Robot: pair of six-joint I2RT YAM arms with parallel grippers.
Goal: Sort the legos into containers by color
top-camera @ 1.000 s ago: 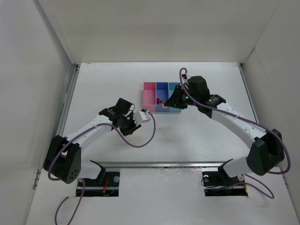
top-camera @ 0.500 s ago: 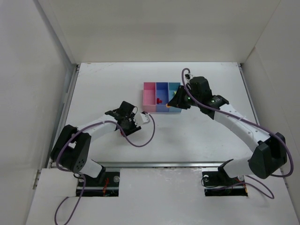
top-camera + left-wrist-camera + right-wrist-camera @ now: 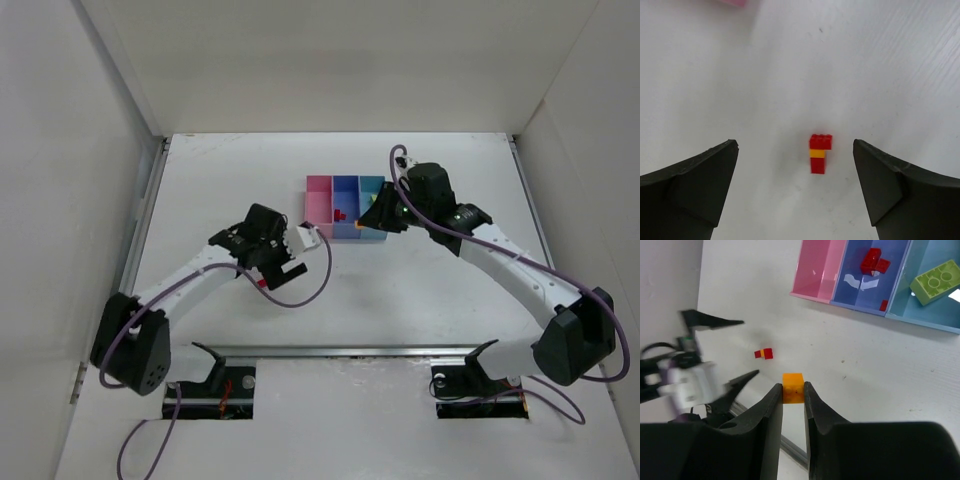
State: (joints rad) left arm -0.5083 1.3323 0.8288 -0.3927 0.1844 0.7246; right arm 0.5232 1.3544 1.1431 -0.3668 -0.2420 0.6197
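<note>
From my remote station: the left gripper (image 3: 297, 252) hangs over the white table (image 3: 420, 300) with its jaws spread wide and nothing in them. In its wrist view the two dark fingers (image 3: 695, 180) frame a tiny stack (image 3: 819, 152) of bricks, red on either end with an orange layer between. The stack lies flat on the table, touching neither finger. The right wrist camera picks out the same stack (image 3: 763, 354) as a red speck just beside the left gripper's (image 3: 735, 347) open tips, well apart from the tray.

Across the table, the right gripper (image 3: 375, 212) is pinched narrow on a single orange brick (image 3: 793, 387), one finger pressed to each side of it. In the top view this gripper sits at the near right corner of the tray (image 3: 345, 236), on the cyan side. Whether the brick hangs above a bin or above the table beside it, I cannot tell.

The tray is three joined bins. The pink bin (image 3: 817, 270) is on the left. The blue bin (image 3: 865, 285) in the middle holds a cluster of red bricks (image 3: 875, 261), with one more red piece near its front wall. The cyan bin (image 3: 920, 310) on the right holds a yellow-green brick (image 3: 936, 281) lying hollow side up.
</note>
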